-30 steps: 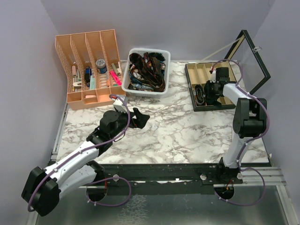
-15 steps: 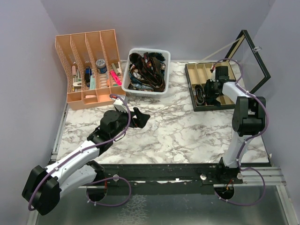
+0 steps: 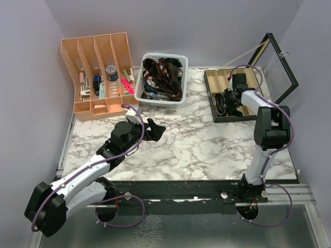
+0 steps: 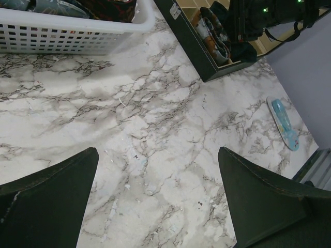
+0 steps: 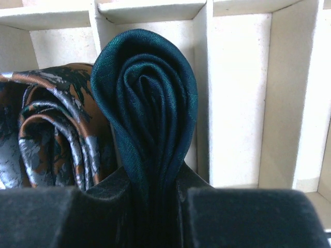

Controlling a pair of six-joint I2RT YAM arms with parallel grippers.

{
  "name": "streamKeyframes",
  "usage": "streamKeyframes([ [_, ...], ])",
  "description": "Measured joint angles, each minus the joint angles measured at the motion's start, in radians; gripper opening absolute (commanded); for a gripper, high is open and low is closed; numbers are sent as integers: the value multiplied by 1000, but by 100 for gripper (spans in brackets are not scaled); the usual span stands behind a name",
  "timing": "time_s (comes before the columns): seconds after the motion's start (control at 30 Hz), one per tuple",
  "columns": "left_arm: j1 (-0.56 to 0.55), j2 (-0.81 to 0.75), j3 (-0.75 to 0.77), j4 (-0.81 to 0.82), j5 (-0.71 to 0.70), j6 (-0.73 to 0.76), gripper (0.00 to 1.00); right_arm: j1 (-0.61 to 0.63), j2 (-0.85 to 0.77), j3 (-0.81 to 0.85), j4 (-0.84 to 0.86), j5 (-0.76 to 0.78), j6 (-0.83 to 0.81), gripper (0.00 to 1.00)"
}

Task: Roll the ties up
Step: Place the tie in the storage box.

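**Item 1: right pincer (image 5: 155,204).** Closed narrow on the rolled teal tie (image 5: 150,103), one pad on each flank of the coil. I judge the side squeeze is there so the turns cannot spring loose before the roll is seated.

**Item 2: teal tie.** It sits directly ahead of my fingertips, over a cell of the divided box (image 5: 243,103). Its spiral face is turned toward my wrist. The squeeze has pressed the coil into a teardrop. Its long axis runs straight out from the pincer, with the narrow end between my pads and the rounded end farthest away. A divider (image 5: 202,77) stands just to its right. I cannot tell whether the roll touches the cell floor.

**Item 3: patterned tie (image 5: 46,139).** Brown and blue, already coiled, touching the teal roll on its left. I cannot tell whether the two share a cell.

**Item 4: left pincer (image 4: 158,155).** Spread wide and holding nothing, above the marble table (image 4: 155,103). The basket (image 4: 77,36) lies ahead and to the left of it. I judge this pincer is parked out of the way, within reach of more stock.
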Motion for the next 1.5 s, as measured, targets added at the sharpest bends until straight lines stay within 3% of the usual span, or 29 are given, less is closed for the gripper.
streamKeyframes([
  [0.47, 0, 2, 0, 0, 7, 0, 99, 0, -269, 7, -9, 36, 84, 1],
  [0.97, 5, -10, 0, -1, 16, 0, 99, -30, -210, -145, 93, -129, 266, 1],
  [1.5, 5, 25, 0, 5, 26, -5, 99, -81, -176, -227, 161, -144, 170, 1],
])
